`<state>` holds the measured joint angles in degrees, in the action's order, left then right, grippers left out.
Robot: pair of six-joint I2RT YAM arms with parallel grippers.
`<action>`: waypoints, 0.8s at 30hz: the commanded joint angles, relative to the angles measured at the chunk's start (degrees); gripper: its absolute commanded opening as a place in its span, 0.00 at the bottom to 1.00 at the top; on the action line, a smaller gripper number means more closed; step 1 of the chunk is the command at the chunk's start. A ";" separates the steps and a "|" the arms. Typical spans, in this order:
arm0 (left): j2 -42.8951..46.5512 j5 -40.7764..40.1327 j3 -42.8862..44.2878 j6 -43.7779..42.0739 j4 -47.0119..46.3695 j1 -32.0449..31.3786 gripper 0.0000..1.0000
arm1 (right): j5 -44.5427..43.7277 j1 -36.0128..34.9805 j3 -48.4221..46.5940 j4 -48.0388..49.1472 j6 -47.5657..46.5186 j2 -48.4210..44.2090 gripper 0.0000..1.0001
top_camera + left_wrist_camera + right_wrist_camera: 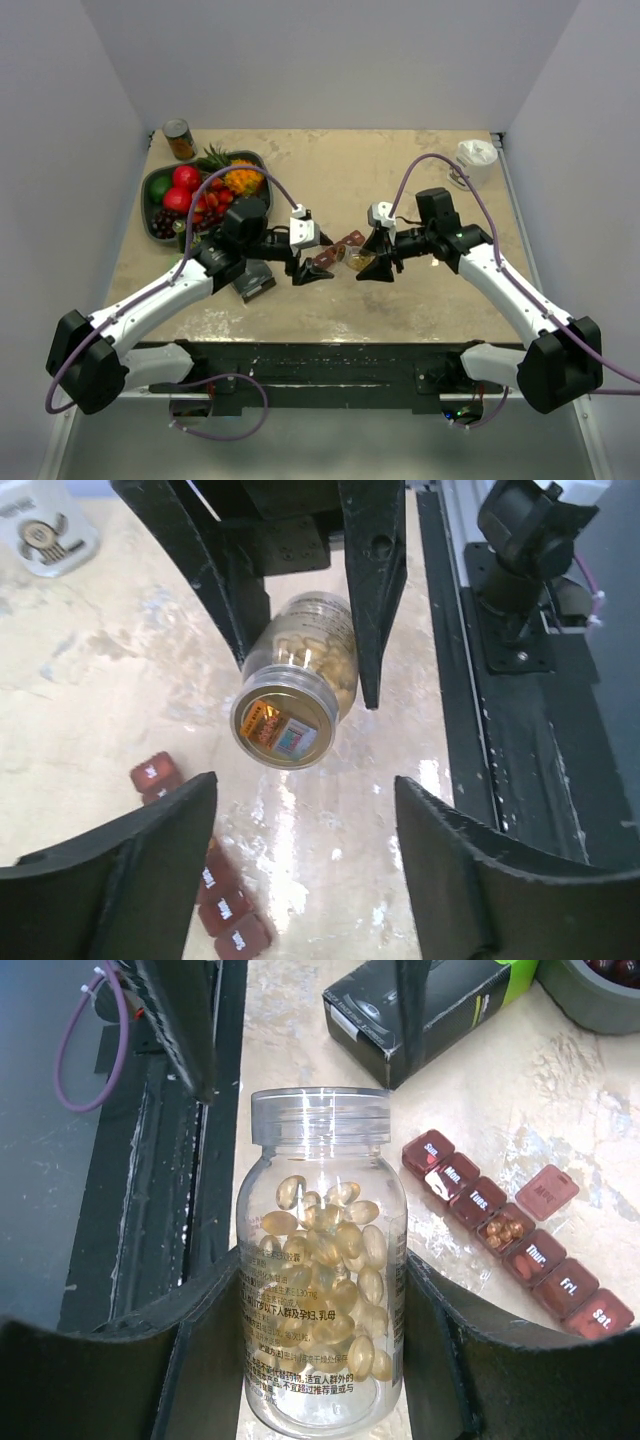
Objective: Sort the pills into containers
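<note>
Fruit fills a dark bowl (155, 190) at the far left of the table (400, 300), with a tin can (180, 139) standing just beyond it. Nearer the arms, a black box (420, 1010) lies flat beside the left arm.

The left gripper (312, 270) reaches toward the middle of the table with its fingers (150, 850) spread wide apart and nothing between them. In the left wrist view they frame the bottle from a short way off without touching it.

Just beside that gripper lies the containers strip (530, 1258), a dark red row of day-marked compartments set at a slant on the tabletop. One middle compartment (500, 1230) stands open with a few orange pills in it, and a red lid (548, 1192) lies flipped out next to it. The other compartments look closed.

Right of the strip, the clear bottle (320, 1160) is clamped between the two fingers of the right gripper (322, 1290), which hold it by its lower half. Its neck points toward the left gripper. The pills (325, 1250) show through the wall as a loose heap of yellowish capsules, filling roughly the lower two thirds. The neck is capped. The end facing the left wrist camera carries a small orange and blue sticker.

A white cup (476, 156) stands at the far right corner, well apart from both arms.
</note>
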<state>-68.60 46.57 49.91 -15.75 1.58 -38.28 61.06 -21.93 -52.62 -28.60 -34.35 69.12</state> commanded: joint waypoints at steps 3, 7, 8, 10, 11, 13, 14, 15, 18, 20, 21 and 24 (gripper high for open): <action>7.15 -3.76 -5.08 2.81 -12.83 0.84 0.99 | 1.96 0.14 0.85 1.79 1.13 -1.71 0.03; 9.36 -7.19 -6.58 23.49 -15.12 3.03 1.00 | 1.61 0.14 1.29 2.06 1.04 -1.71 0.03; 9.36 -8.67 -6.75 27.92 -15.73 3.39 1.00 | 1.61 0.05 1.29 2.06 1.04 -1.71 0.03; 8.14 -9.30 -6.06 39.62 -14.34 4.88 1.00 | 1.35 0.05 1.29 2.14 1.04 -1.71 0.03; 7.43 -6.78 -5.88 42.87 -14.15 5.49 1.00 | 1.34 0.05 1.29 2.14 0.95 -1.62 0.03; 5.24 -5.70 -6.57 53.15 -14.41 6.64 1.00 | 1.26 0.05 1.29 2.32 0.95 -1.62 0.03; 4.45 -4.22 -7.02 55.97 -15.55 6.73 1.00 | 1.17 0.14 1.29 2.32 1.04 -1.45 0.03; 3.05 -3.77 -7.45 61.31 -16.26 6.64 0.99 | 1.08 0.14 1.29 2.41 1.04 -1.36 0.03; 2.07 -4.19 -10.35 71.34 -21.79 5.77 0.97 | 0.99 0.14 1.29 2.67 1.30 -1.27 0.03; 1.98 -8.13 -9.22 72.44 -19.87 4.45 0.97 | 0.82 0.14 1.38 2.76 1.39 -1.27 0.03; 1.54 -9.03 -7.48 72.61 -18.73 3.23 0.97 | 0.64 0.05 1.38 2.85 1.39 -1.18 0.03; 0.40 -10.44 -5.88 74.01 -17.58 1.99 0.95 | 0.47 0.14 1.47 3.02 1.65 -1.10 0.03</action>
<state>-67.70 38.48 40.23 50.09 -13.89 -34.44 60.99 -21.82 -51.18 -27.70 -33.45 68.97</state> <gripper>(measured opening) 0.965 0.551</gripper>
